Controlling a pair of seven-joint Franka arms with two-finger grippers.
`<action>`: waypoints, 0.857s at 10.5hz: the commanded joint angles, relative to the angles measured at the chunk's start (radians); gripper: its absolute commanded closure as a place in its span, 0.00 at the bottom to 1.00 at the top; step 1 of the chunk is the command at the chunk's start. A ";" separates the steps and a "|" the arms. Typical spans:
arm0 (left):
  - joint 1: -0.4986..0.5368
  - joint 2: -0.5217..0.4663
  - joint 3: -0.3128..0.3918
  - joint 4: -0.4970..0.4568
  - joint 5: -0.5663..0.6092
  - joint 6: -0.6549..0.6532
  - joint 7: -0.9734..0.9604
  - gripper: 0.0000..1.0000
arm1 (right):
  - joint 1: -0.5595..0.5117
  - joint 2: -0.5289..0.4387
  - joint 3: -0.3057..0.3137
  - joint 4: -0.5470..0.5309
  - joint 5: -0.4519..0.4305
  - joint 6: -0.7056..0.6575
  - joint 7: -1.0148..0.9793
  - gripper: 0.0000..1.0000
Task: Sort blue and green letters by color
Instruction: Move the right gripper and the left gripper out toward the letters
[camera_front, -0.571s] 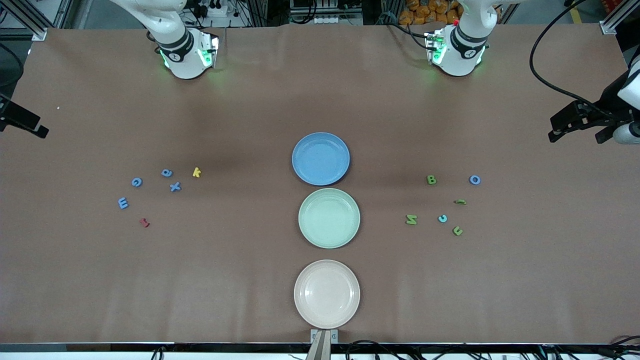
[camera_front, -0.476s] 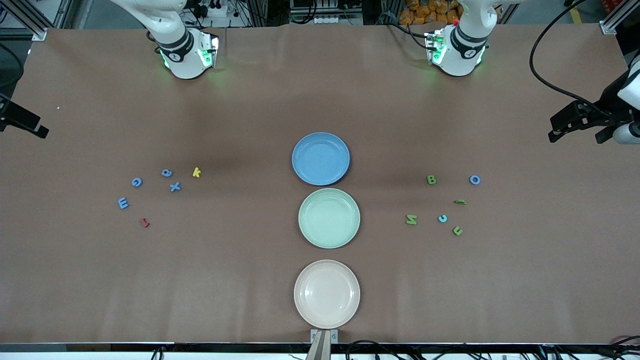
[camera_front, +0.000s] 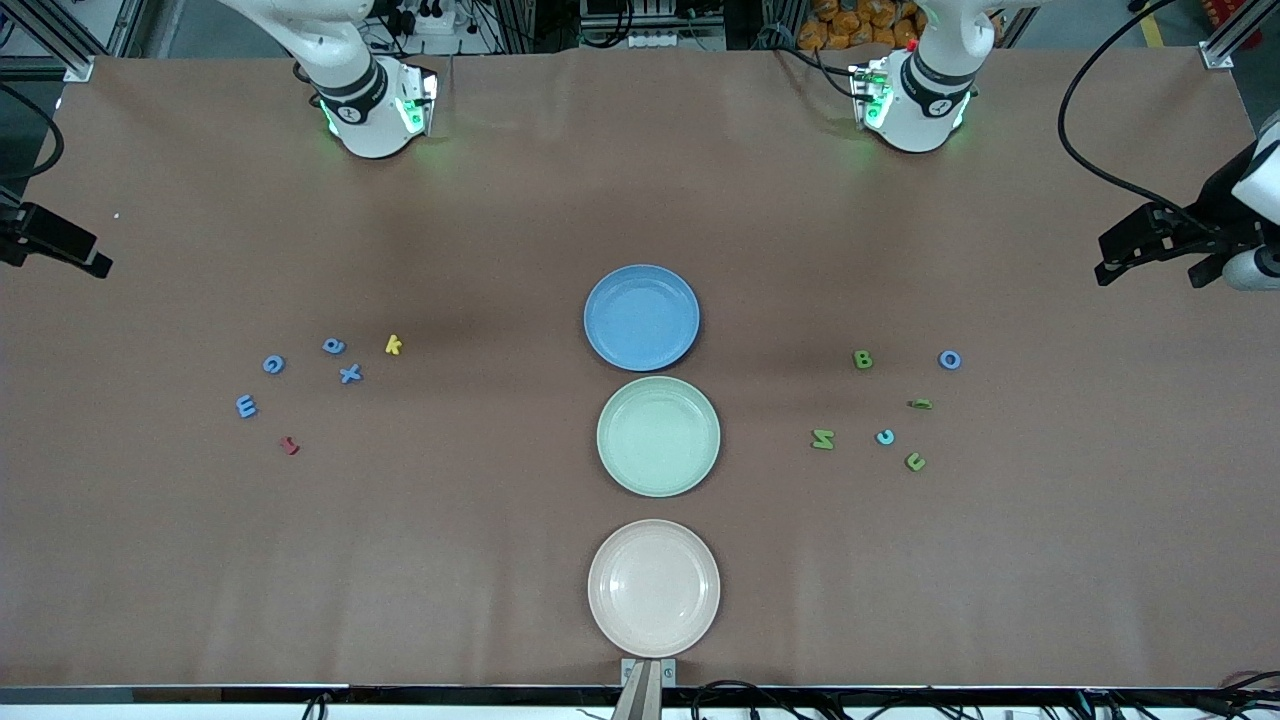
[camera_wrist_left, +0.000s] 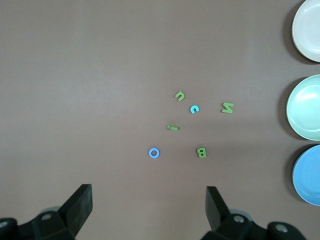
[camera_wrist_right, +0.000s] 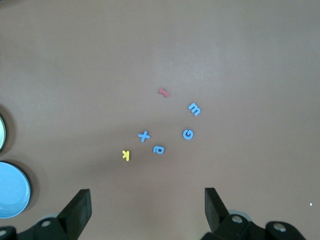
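Blue letters are mostly bunched toward the right arm's end of the table: the E (camera_front: 246, 406), the X (camera_front: 349, 374), the a (camera_front: 333, 346) and one more round one (camera_front: 273, 365), with a yellow k (camera_front: 393, 345) and a dark red bit (camera_front: 289, 445) mixed in that I'll leave alone. Green ones sit toward the left arm's end: B (camera_front: 863, 360), N (camera_front: 822, 439), u (camera_front: 915, 461), plus a thin green sliver (camera_front: 920, 404), a blue o (camera_front: 949, 360) and a lighter blue c (camera_front: 885, 437).

Nothing's on the blue plate (camera_front: 641, 317) or green plate (camera_front: 658, 436) yet, both mid-table.

Right gripper (camera_wrist_right: 145, 210) hangs high over its bunch, jaws spread wide, holding nothing. Left gripper (camera_wrist_left: 149, 205), same deal over its cluster. Each pile is straight below its own arm, so I'd just drop down per side.
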 joint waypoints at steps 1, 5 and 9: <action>-0.004 0.032 -0.002 -0.023 -0.027 0.009 0.004 0.00 | 0.012 0.021 -0.004 0.002 -0.006 -0.002 0.003 0.00; -0.010 0.064 -0.018 -0.137 -0.014 0.128 0.004 0.00 | 0.006 0.052 0.001 -0.056 -0.005 0.051 0.029 0.00; -0.018 0.104 -0.022 -0.329 -0.011 0.389 0.002 0.00 | -0.072 0.044 0.018 -0.310 -0.005 0.325 0.006 0.00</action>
